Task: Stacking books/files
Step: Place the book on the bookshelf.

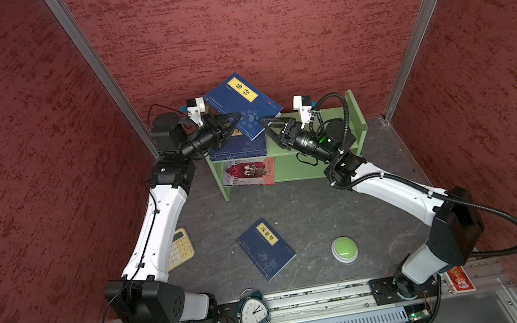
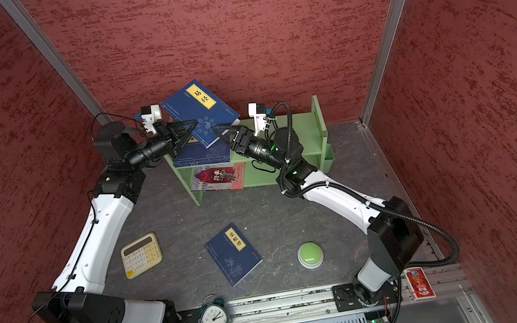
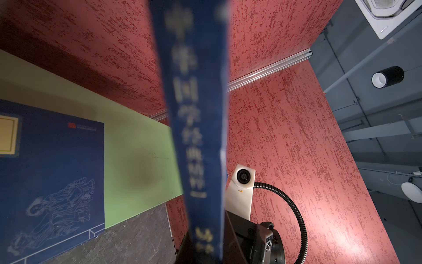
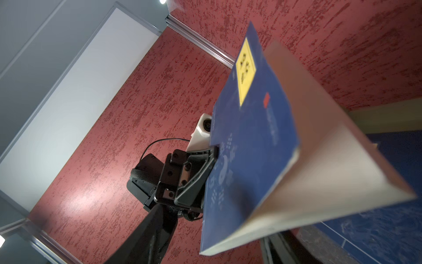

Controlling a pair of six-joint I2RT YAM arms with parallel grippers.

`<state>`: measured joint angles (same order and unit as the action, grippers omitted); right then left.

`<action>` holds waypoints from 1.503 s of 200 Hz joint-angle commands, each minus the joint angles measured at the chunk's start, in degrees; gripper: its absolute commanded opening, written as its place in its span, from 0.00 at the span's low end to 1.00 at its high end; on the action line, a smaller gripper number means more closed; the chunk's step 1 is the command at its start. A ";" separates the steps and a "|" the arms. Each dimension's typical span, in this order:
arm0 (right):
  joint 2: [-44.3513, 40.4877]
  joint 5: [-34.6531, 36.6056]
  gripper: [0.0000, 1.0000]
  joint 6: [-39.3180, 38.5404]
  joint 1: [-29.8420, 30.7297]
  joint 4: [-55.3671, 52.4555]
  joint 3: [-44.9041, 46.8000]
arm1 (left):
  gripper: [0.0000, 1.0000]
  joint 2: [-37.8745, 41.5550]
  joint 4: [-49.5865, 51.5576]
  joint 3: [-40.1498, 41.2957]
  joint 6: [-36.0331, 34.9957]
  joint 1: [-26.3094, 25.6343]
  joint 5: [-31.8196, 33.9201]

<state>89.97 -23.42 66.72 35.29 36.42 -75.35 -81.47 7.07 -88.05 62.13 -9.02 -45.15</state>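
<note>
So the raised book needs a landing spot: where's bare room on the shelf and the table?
Free: the green shelf top between its lying navy book and right end panel, though the right arm hangs over it; the table between shelf and table book. Crowded: the shelf's left end, under the raised navy book.

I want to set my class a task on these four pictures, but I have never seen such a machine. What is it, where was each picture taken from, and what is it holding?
It is two robot arms on a dark table, each ending in a two-fingered gripper. Two pictures look down from overhead and are nearly alike; the other two come from a camera on each wrist. The left gripper is shut on a blue book, held up above a green shelf. The right gripper stands open beside the book's edge. On the table lie a second blue book, a calculator and a green button.
</note>
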 commanded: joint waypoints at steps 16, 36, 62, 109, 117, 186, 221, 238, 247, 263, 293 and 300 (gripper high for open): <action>0.55 -1.29 0.67 2.01 -0.13 5.63 -0.27 | 0.11 0.22 -3.88 -0.19 0.35 0.22 -0.91; 1.36 -1.41 0.67 1.92 -0.13 5.39 -1.48 | 0.11 0.17 -4.26 0.29 0.71 -0.04 -0.82; 2.31 -1.62 0.66 2.88 -0.13 7.25 -2.07 | 0.11 0.17 -4.36 0.96 0.55 -0.01 -0.62; 3.19 -1.46 0.65 2.89 -0.22 7.57 -2.80 | 0.11 0.06 -4.04 2.15 0.45 0.04 -0.29; 3.37 -1.35 0.65 2.89 -0.22 7.76 -2.85 | 0.11 0.11 -4.23 2.22 0.45 0.04 -0.32; 5.75 -1.37 0.25 2.70 -1.25 6.52 -5.85 | 0.11 2.09 -4.08 5.85 3.99 0.09 -1.05; 7.14 -3.16 0.14 2.30 -1.76 4.33 -8.27 | 0.12 2.72 -2.89 8.07 7.28 0.31 -0.91; 6.93 -3.62 0.10 1.35 -2.14 3.21 -8.36 | 0.16 2.95 -2.12 8.57 7.13 0.39 -0.75; 6.65 -3.89 0.09 0.69 -2.45 2.26 -8.48 | 0.25 3.03 -1.61 8.61 7.00 0.39 -0.72; 6.10 -4.61 0.09 -0.39 -3.06 0.40 -8.74 | 0.31 3.25 -1.36 8.86 6.91 0.42 -0.90; 6.00 -8.35 0.06 -1.53 -4.50 -3.78 -10.63 | 0.60 3.75 0.69 8.68 6.05 0.74 -1.00; 5.88 -9.29 0.06 -2.16 -4.81 -5.37 -11.26 | 0.69 4.01 1.85 8.47 5.69 0.97 -1.00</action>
<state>97.73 -28.82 66.81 31.66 32.58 -82.74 -79.40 6.11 -79.37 69.06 -8.40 -45.06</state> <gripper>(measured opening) 0.118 0.551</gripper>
